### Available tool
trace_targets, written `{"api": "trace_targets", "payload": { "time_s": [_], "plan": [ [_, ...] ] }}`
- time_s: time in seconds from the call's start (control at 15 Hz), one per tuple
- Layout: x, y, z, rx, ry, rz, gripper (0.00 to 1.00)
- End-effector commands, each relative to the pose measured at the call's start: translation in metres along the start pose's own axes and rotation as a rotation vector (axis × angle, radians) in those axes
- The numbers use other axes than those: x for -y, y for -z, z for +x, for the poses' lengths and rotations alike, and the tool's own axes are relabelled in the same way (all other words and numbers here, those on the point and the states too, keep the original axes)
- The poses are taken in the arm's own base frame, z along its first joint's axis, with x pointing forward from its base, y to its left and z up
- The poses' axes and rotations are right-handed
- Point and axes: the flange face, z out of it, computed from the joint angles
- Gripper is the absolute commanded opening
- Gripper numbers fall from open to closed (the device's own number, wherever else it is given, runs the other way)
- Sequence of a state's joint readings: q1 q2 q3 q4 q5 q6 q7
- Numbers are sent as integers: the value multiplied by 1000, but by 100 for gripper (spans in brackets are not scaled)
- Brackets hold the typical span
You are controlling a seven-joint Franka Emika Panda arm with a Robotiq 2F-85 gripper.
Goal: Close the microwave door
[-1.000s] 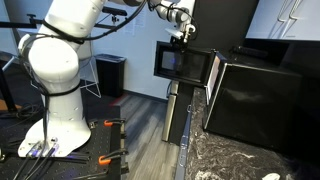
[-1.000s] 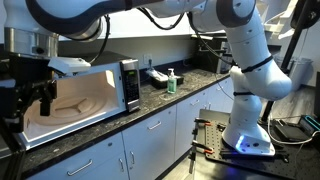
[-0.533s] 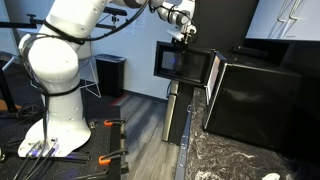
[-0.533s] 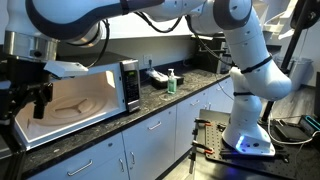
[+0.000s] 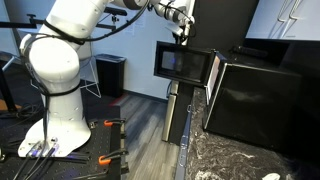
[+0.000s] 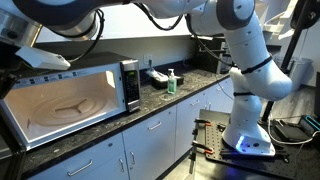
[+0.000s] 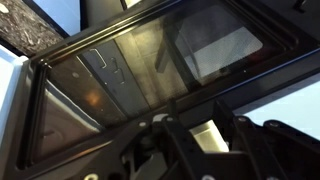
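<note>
The microwave [image 5: 252, 96] is a matte black box on the granite counter. In an exterior view its lit, pale cavity [image 6: 70, 103] stands exposed. The microwave door [image 5: 181, 62], black-framed with dark glossy glass, hangs swung out over the floor. My gripper [image 5: 181, 28] hovers just above the door's top edge, apart from it. In the wrist view the door glass [image 7: 150, 70] fills the frame. My gripper [image 7: 210, 142] shows at the bottom with its fingers [image 7: 176, 150] apart and nothing between them.
A tall plain black panel [image 5: 225, 25] rises behind the door. A green soap bottle [image 6: 171, 82] and dishes [image 6: 157, 75] sit on the counter beside the microwave. The robot base [image 6: 247, 130] stands on a black platform. A black bin [image 5: 110, 74] stands by the far wall.
My gripper has lifted from the door's top edge and still hangs near the door. Its fingers have drawn closer together. The door has not visibly swung.
</note>
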State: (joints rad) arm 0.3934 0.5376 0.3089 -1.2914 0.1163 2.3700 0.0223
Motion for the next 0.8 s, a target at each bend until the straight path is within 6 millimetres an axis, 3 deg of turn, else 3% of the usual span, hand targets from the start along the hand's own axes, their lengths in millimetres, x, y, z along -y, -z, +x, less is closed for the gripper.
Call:
{"api": "trace_targets", "payload": {
  "time_s": [0.0,0.13,0.73],
  "plan": [
    [21,14,12,-55,105,17,12],
    [27,15,16,-66,151,39,0],
    [12,-28,39,-58,449,164,0]
  ]
}}
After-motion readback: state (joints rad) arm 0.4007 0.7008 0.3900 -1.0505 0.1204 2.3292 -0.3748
